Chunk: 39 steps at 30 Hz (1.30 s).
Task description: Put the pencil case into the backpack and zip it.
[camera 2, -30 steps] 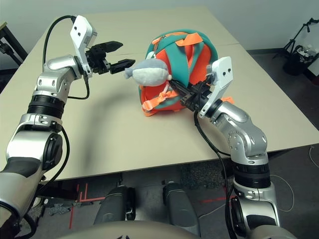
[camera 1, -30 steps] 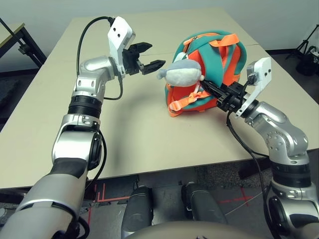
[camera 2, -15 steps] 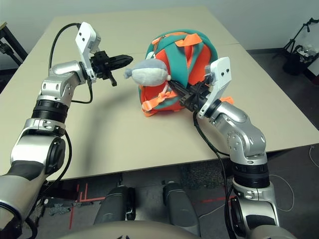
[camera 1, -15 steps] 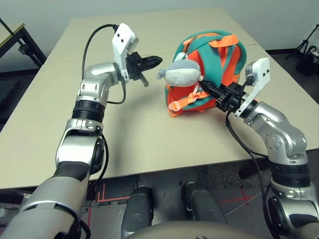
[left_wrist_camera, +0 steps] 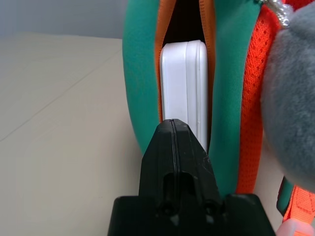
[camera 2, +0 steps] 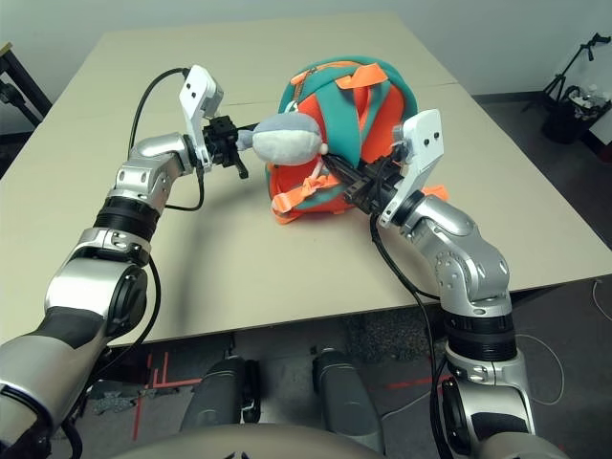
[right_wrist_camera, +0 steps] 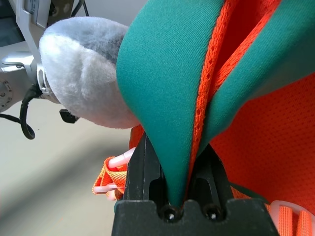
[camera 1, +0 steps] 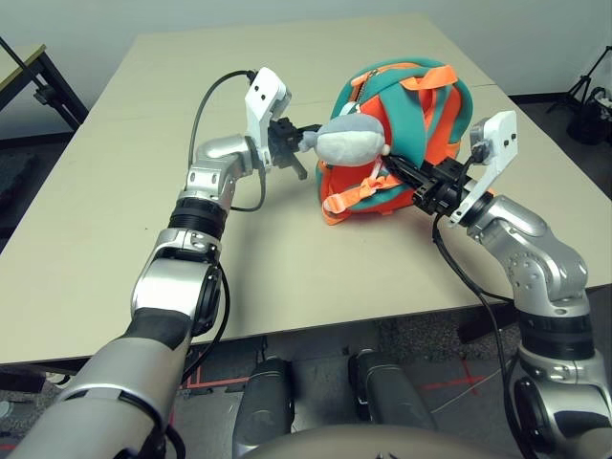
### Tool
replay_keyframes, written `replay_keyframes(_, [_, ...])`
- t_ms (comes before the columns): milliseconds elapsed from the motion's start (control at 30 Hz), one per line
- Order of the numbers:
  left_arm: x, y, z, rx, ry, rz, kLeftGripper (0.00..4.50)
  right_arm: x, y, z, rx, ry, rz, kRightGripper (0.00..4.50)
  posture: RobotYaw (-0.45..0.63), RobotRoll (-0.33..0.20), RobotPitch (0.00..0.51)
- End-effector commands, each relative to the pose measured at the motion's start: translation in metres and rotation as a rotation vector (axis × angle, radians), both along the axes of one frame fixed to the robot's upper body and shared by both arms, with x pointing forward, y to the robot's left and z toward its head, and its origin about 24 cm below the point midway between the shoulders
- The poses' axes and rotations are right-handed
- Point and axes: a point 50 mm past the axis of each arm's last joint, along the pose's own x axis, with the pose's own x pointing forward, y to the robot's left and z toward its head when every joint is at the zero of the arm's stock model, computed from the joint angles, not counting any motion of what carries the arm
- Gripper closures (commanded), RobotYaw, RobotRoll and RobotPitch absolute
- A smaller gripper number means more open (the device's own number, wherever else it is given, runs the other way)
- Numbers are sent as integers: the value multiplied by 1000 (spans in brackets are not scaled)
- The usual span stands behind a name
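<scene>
Flat white pencil case [left_wrist_camera: 184, 83] sits in the open slot of the orange-and-teal backpack [camera 1: 421, 115] on the beige desk [camera 1: 86, 220]. Left gripper [left_wrist_camera: 178, 147], jaws shut empty, probably to nudge it deeper. Right gripper [right_wrist_camera: 170, 182] pinches the teal trim, bracing the bag.

No text, label, brand, number or sign can be read anywhere. The case [left_wrist_camera: 184, 83], seen at the centre of the left wrist view, shows only a plain white face with no lettering to make out. The backpack [camera 1: 421, 115], at the upper right of the left eye view, carries no legible mark, nor does its charm [camera 1: 351, 141].
</scene>
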Motion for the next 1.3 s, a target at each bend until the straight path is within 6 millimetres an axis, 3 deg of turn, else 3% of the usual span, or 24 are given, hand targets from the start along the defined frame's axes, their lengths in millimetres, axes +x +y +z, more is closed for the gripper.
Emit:
replay_keyframes(33, [1, -11, -3, 14, 7, -16, 4500, -2, 4, 5, 5, -35, 22, 4216, -193, 0, 81])
replay_keyframes(533, [2, -41, -4, -24, 15, -61, 4500, -2, 7, 5, 9, -41, 19, 4216, -208, 0, 75])
replay_keyframes(700, [2, -34, -3, -21, 3, -56, 4500, -3, 7, 4, 7, -42, 15, 4216, -209, 0, 75])
replay_keyframes(800, [5, -17, 9, -45, -37, -1, 3914, -3, 7, 4, 6, -41, 15, 4216, -209, 0, 76])
replay_keyframes(867, [7, -5, 20, -66, -67, 32, 3243, -3, 7, 4, 6, -41, 16, 4216, -206, 0, 77])
replay_keyframes(1133, [2, 46, 77, -129, -232, 143, 31, -1, 9, 4, 2, -38, 32, 4216, -184, 0, 78])
replay_keyframes(1300, [-15, 53, 103, -219, -246, 54, 0, 0, 10, 4, 0, -37, 45, 4217, -171, 0, 77])
